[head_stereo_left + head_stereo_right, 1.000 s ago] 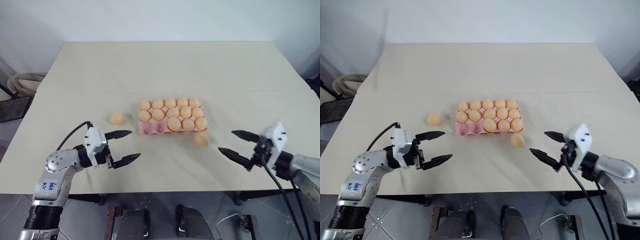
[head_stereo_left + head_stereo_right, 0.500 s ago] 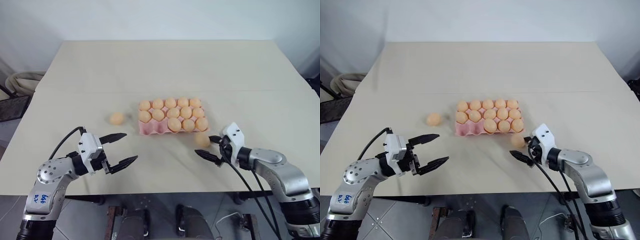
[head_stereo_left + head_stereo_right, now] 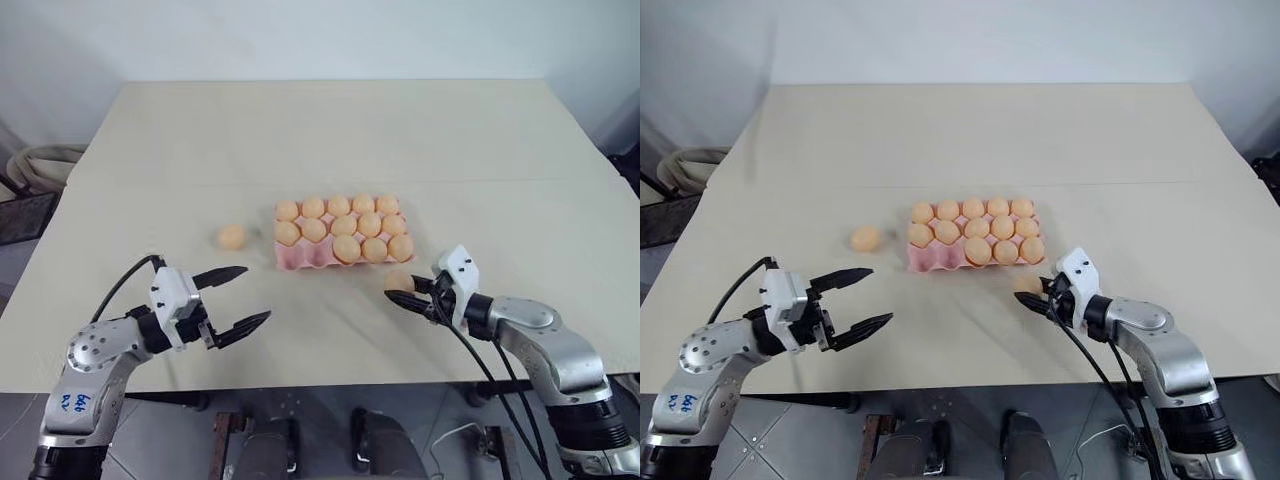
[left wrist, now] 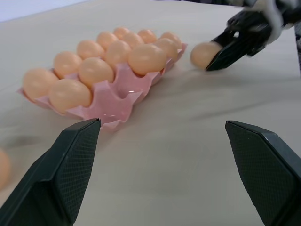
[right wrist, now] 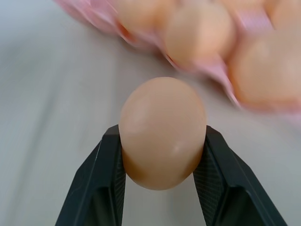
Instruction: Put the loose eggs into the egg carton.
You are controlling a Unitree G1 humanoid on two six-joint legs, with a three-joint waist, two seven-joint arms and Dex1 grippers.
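The pink egg carton [image 3: 303, 259] lies mid-table with several pale orange eggs in its cups. One loose egg [image 3: 232, 236] rests on the table just left of the carton. Another loose egg [image 5: 162, 132] sits off the carton's front right corner, and my right gripper [image 3: 405, 291] is shut on it, one finger on each side. It is low over the table; I cannot tell whether the egg still touches the surface. My left gripper [image 3: 255, 293] is open and holds nothing, in front of and left of the carton, pointing towards it.
The beige table [image 3: 330, 140] stretches bare behind the carton. Its front edge runs just below both grippers. A pale coiled hose [image 3: 38, 160] and a dark frame stand off the table's left side.
My right gripper moved left to the egg by the carton's front right corner and shut on it. The left gripper stayed open and nearly still.
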